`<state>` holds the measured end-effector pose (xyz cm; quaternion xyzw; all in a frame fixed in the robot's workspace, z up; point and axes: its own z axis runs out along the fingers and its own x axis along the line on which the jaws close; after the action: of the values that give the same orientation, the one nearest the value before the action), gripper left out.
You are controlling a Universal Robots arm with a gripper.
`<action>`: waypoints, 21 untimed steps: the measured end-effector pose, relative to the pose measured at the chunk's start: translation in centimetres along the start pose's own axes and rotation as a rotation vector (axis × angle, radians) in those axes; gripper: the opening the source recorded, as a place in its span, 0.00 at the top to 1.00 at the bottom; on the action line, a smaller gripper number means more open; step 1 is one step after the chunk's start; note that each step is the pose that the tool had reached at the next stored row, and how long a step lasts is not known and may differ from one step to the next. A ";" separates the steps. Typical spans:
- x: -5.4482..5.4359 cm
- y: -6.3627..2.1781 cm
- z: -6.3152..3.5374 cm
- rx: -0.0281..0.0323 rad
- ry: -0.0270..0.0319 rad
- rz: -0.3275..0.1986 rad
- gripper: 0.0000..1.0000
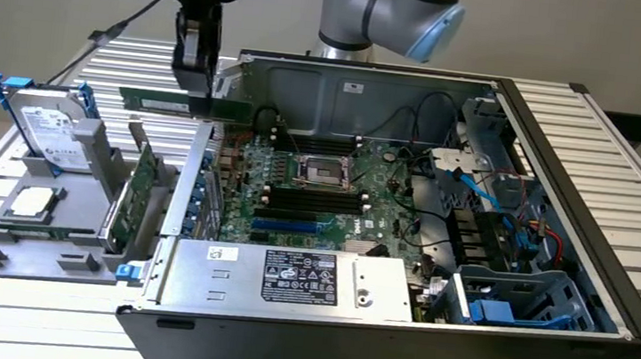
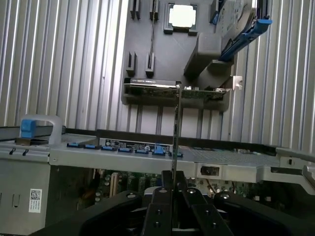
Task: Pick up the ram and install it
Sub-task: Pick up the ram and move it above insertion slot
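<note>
My gripper (image 1: 200,88) hangs above the exterior view's left rim of the open computer case (image 1: 560,169), shut on the ram (image 1: 161,102). The ram is a narrow green stick with a pale label, held level in the air near its middle. Seen edge-on in the wrist view, the ram (image 2: 176,128) is a thin vertical line running out from between the black fingers (image 2: 160,206). Inside the case, the motherboard's black memory slots (image 1: 312,198) lie below and toward the exterior view's right of the stick, well apart from it.
A grey holder tray (image 1: 3,244) on the exterior view's left carries a hard drive (image 1: 50,124), a processor chip (image 1: 32,201) and a wider green expansion card (image 1: 141,183). Blue slots (image 1: 292,224), the processor socket (image 1: 324,171), cables (image 1: 476,182) and a power supply (image 1: 298,280) crowd the case.
</note>
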<state>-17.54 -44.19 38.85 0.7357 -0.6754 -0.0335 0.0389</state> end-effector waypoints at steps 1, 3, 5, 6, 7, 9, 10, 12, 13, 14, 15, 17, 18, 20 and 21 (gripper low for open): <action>0.0 -0.36 -0.06 0.0000 -0.0001 0.000 0.86; 0.0 -1.04 -0.17 0.0000 -0.0001 0.000 0.86; 0.0 -1.72 -0.29 0.0000 0.0000 0.000 0.86; 0.0 -2.07 -0.35 0.0000 0.0000 0.000 0.86; 0.0 -2.43 -0.40 0.0000 0.0000 0.000 0.86; 0.0 -3.21 -0.51 0.0000 0.0000 0.000 0.86; 0.1 -3.59 -0.57 0.0000 0.0000 0.000 0.86; 0.1 -4.36 -0.66 0.0000 0.0000 0.000 0.86; 0.1 -4.75 -0.70 0.0000 0.0000 0.000 0.86; 0.1 -5.14 -0.75 0.0000 0.0000 0.000 0.86; 0.1 -5.52 -0.79 0.0000 0.0000 0.000 0.86; 0.2 -6.26 -0.86 0.0000 0.0000 0.000 0.86; 0.2 -6.62 -0.90 0.0000 0.0000 -0.001 0.86; 0.1 -7.28 -0.96 0.0000 0.0000 -0.001 0.86; 0.0 -7.56 -0.98 0.0000 0.0000 -0.001 0.86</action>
<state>-9.94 -43.57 39.05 0.7360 -0.6751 -0.0335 0.0389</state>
